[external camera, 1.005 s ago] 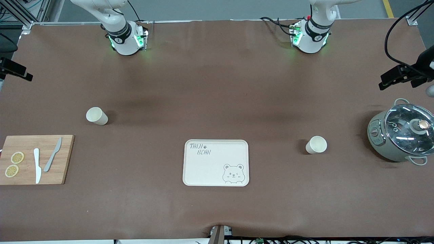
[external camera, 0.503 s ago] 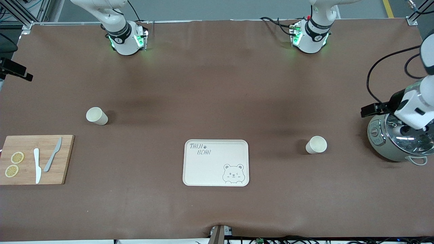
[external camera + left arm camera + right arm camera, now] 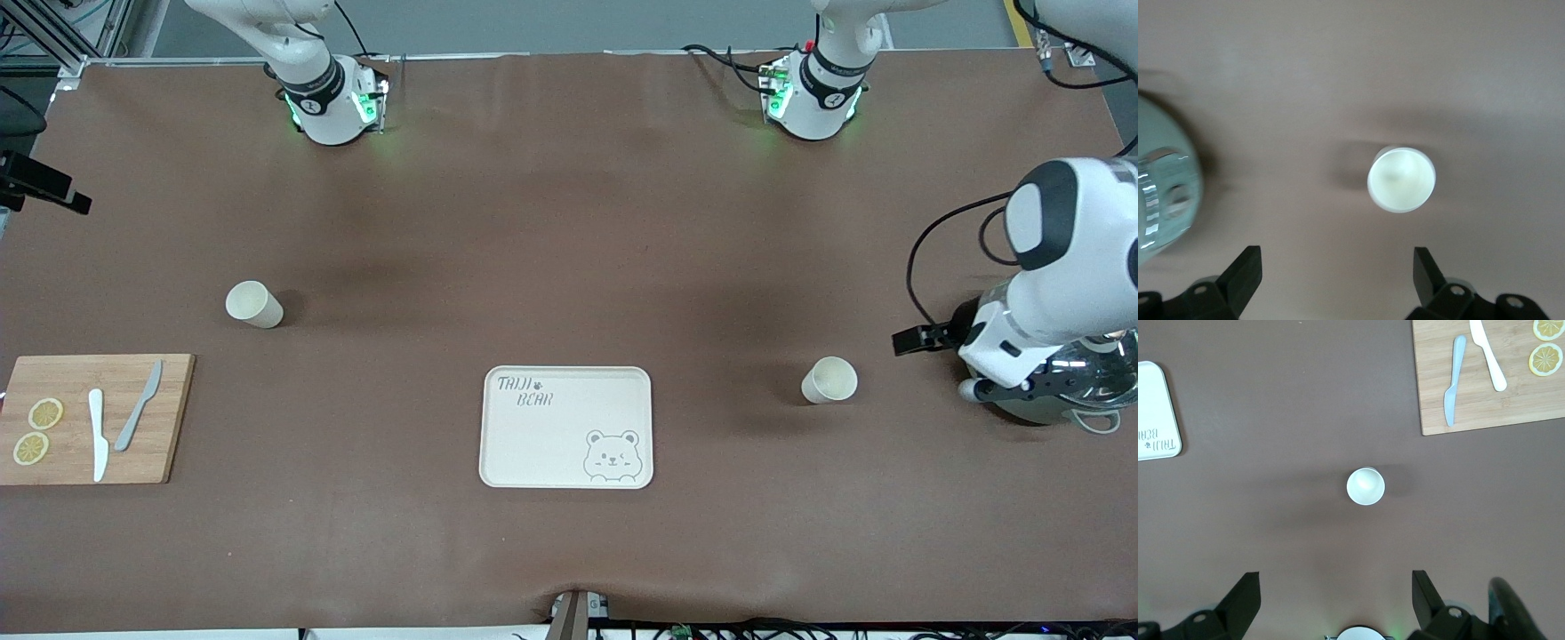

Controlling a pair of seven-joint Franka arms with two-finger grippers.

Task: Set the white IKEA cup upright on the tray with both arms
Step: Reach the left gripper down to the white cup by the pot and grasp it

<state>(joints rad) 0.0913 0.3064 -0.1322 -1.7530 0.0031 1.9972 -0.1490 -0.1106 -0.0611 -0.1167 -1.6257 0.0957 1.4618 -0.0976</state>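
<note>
Two white cups stand upright on the brown table. One cup (image 3: 829, 380) is toward the left arm's end, also in the left wrist view (image 3: 1401, 179). The other cup (image 3: 254, 304) is toward the right arm's end, also in the right wrist view (image 3: 1365, 486). The cream BEAR tray (image 3: 566, 427) lies empty between them, nearer the front camera; its edge shows in the right wrist view (image 3: 1158, 413). My left gripper (image 3: 920, 340) (image 3: 1338, 280) is open and empty, in the air between the pot and its cup. My right gripper (image 3: 44, 188) (image 3: 1336, 600) is open and empty, high at the table's end.
A grey-green pot with a glass lid (image 3: 1058, 391) (image 3: 1165, 193) stands at the left arm's end, partly under the left arm. A wooden cutting board (image 3: 93, 418) (image 3: 1491, 380) with two knives and lemon slices lies at the right arm's end.
The left arm has swung down and in from the table's end, over the pot and toward the nearby cup. The right arm has barely moved. Cups and tray are unmoved.
</note>
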